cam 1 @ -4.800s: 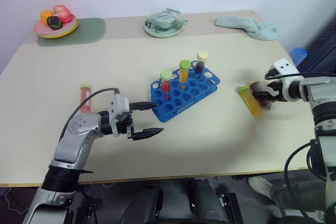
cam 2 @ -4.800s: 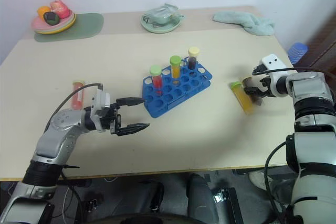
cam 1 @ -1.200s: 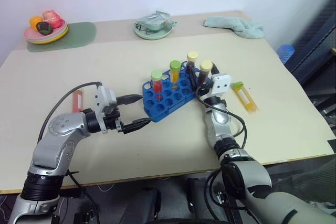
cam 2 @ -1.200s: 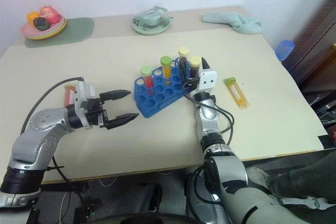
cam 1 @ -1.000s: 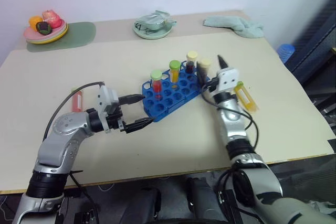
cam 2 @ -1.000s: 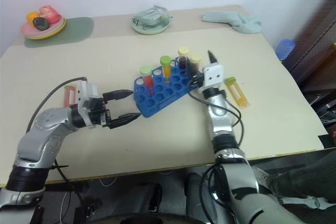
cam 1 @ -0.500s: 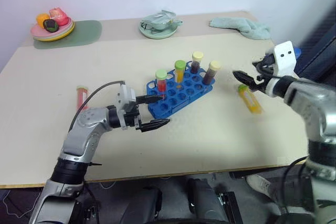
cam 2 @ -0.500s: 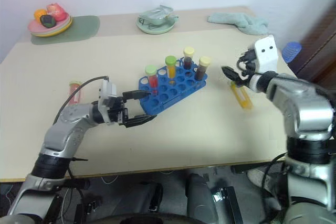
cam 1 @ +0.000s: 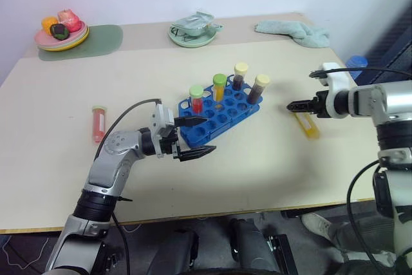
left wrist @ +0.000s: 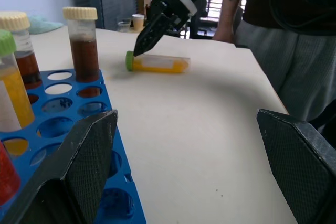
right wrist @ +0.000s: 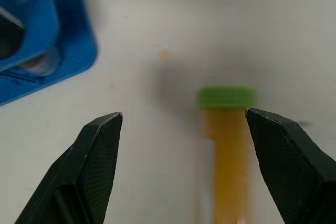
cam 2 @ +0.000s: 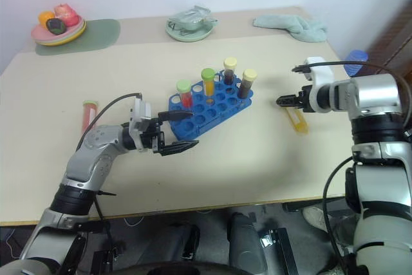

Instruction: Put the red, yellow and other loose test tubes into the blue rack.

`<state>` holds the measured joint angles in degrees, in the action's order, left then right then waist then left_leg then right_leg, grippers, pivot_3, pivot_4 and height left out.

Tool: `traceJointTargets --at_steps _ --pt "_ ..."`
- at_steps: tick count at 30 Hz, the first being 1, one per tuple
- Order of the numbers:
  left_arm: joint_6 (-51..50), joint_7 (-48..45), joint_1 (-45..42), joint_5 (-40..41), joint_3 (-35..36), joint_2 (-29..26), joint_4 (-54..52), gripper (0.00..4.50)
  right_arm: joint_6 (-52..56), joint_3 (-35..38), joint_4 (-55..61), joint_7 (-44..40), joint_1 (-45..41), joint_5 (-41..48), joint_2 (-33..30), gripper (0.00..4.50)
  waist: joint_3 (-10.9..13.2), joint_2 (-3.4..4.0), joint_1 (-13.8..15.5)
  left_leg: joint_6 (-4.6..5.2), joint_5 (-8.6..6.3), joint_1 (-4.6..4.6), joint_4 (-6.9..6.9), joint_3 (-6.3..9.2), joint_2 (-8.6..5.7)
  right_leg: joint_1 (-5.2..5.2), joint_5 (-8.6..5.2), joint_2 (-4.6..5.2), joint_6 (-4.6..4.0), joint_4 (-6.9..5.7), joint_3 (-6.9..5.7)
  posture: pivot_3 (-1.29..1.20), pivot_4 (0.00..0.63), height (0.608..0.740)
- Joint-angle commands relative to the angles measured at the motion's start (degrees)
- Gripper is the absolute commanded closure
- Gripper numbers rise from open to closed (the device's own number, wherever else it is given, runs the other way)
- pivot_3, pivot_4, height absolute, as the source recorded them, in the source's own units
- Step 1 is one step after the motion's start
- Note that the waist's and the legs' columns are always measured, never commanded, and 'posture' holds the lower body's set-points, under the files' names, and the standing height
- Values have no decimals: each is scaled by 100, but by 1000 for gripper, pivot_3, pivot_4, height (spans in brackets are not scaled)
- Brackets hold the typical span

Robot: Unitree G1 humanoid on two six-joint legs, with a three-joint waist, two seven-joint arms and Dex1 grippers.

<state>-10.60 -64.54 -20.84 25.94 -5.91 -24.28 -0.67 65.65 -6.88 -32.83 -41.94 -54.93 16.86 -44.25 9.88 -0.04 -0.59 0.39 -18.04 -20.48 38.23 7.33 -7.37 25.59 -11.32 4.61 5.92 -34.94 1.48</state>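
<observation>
Currently, in the head views, the blue rack sits mid-table with four capped tubes standing along its far side. Two tubes lie loose: a red tube on the left of the table and a yellow tube with a green cap on the right. The right end effector hovers just over the yellow tube's capped end, jaws parted and holding nothing. The left end effector is beside the rack's near-left corner, wide open and empty.

From the left wrist view, its own broad fingers stand far apart with the rack's holes between them and the table beyond; across the table the right end effector's dark tip points down at the yellow tube's cap.

From the right wrist view, the green cap lies between the two spread fingers, nearer one of them, and a corner of the blue rack shows off to one side.

The step in hand looks like the reach for the yellow tube. Next, the right end effector likely needs to centre over the tube, drop until the jaws straddle it, close, then carry it to a free hole.
</observation>
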Motion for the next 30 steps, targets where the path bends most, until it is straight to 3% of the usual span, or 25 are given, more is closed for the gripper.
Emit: traceJointTargets --at_steps 1,7,10,14,23,27,30 --pt "68 59 63 18 91 -45 -258 163 -429 -345 -618 -309 -304 -407 37 705 0 0 10 0 0 0 0 0 0 1 0 0 0 -1 0 0 150 740" --pt "-50 6 169 93 113 -171 -426 163 -1059 -991 -1230 -918 -409 -1047 91 705 -1 -1 -5 -1 0 1 1 -1 -1 1 0 0 0 -3 -1 0 150 740" --pt "-73 3 133 95 124 -214 -443 163 -1320 -1131 -1336 -1052 -356 -1287 112 1530 -4 -4 -5 -2 1 5 2 0 -1 -2 0 -1 0 -4 -1 0 150 740" --pt "-112 16 90 99 113 -223 -456 163 -1349 -1200 -1060 -1289 -203 -1409 45 3392 -7 -10 6 -2 0 9 5 1 -1 -9 0 0 1 -4 -1 0 150 740" --pt "-145 -76 -93 104 78 -199 -309 163 -1254 -742 963 -1319 649 -1381 -433 3392 -6 -8 113 -3 0 0 3 11 -2 -1 0 -1 0 -1 -8 0 150 740" --pt "-128 -140 -132 119 106 -225 -244 163 -537 114 2911 -1224 1460 -809 -559 3392 -5 -7 138 -3 0 -16 2 11 -2 14 0 0 0 -1 -8 0 150 740" --pt "-113 -204 -148 134 145 -262 -171 163 -233 1197 4344 -915 2131 -134 -40 3392 -5 -7 121 -7 3 -41 5 10 -1 40 0 0 1 -7 -7 0 150 740"
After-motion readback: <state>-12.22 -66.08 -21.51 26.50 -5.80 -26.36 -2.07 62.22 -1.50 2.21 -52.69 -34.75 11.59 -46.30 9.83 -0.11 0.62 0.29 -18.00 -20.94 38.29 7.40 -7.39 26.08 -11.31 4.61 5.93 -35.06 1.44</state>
